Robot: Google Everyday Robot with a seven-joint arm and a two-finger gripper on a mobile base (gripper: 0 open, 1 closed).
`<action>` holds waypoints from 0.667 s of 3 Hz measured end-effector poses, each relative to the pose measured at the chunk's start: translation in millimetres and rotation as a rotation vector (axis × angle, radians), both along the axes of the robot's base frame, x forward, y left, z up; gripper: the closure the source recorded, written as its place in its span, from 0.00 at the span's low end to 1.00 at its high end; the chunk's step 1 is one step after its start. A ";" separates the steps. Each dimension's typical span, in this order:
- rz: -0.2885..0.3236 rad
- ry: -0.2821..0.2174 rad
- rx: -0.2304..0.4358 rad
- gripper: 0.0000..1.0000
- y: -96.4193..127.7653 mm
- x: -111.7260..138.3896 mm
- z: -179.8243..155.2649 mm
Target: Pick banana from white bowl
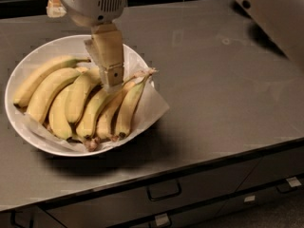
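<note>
The wide, shallow white bowl (33, 61) sits on the left of the dark counter, lined with white paper (156, 106) that sticks out over its right rim. Several yellow bananas (78, 96) lie side by side in it, stems pointing to the upper right. My gripper (113, 83) hangs down from its grey wrist (92, 1) over the middle of the bowl. Its tan tip is well above the stem ends of the middle bananas. It holds nothing that I can see.
Part of my arm (275, 13) crosses the top right corner. The gripper's other finger (53, 6) shows behind the wrist at the top left. The counter's front edge runs below the bowl, with drawers and their handles (164, 191) underneath.
</note>
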State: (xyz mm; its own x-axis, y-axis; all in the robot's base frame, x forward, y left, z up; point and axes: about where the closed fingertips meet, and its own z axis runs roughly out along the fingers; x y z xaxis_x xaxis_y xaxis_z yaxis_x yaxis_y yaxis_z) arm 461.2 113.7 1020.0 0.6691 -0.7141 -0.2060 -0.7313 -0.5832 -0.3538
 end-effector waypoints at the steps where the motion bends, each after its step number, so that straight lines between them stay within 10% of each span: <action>1: 0.018 0.048 0.005 0.00 2.5 2.7 -13.1; 2: -0.005 0.108 -0.021 0.00 -5.3 6.8 -30.2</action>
